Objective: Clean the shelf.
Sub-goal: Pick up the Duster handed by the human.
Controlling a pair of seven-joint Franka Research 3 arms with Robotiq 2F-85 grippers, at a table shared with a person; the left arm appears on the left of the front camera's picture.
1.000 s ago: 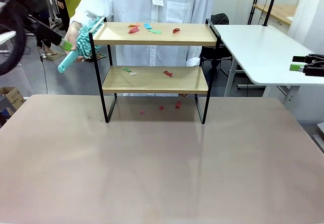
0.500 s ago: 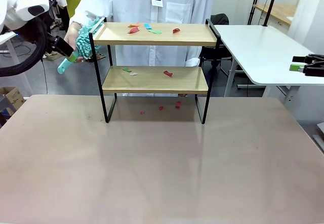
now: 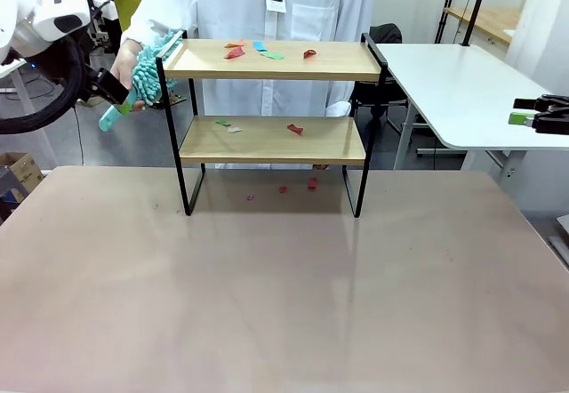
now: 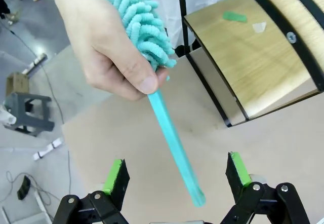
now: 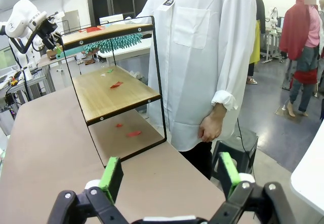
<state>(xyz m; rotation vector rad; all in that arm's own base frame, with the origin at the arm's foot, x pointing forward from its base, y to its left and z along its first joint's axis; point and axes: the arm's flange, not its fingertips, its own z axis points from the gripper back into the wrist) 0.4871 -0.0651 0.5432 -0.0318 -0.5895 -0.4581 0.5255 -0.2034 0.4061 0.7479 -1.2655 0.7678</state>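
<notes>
Bare table (image 3: 267, 304) before the shelf (image 3: 271, 140); person's hand (image 3: 129, 57) with duster (image 3: 149, 68) beside its left rail

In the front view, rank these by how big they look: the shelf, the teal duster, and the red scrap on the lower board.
1. shelf: by far the largest.
2. teal duster: much smaller, at the shelf's left end, at about the same depth.
3. red scrap on the lower board: tiny.

1. The shelf (image 3: 267, 144) stands at centre frame on the table (image 3: 284, 304), a person (image 3: 267, 2) behind it.
2. Scraps (image 3: 234, 52) lie on both boards and on the table beneath.
3. Upper left, the person's hand (image 3: 127, 58) holds a duster (image 3: 148, 68) beside the shelf's top rail.
</notes>
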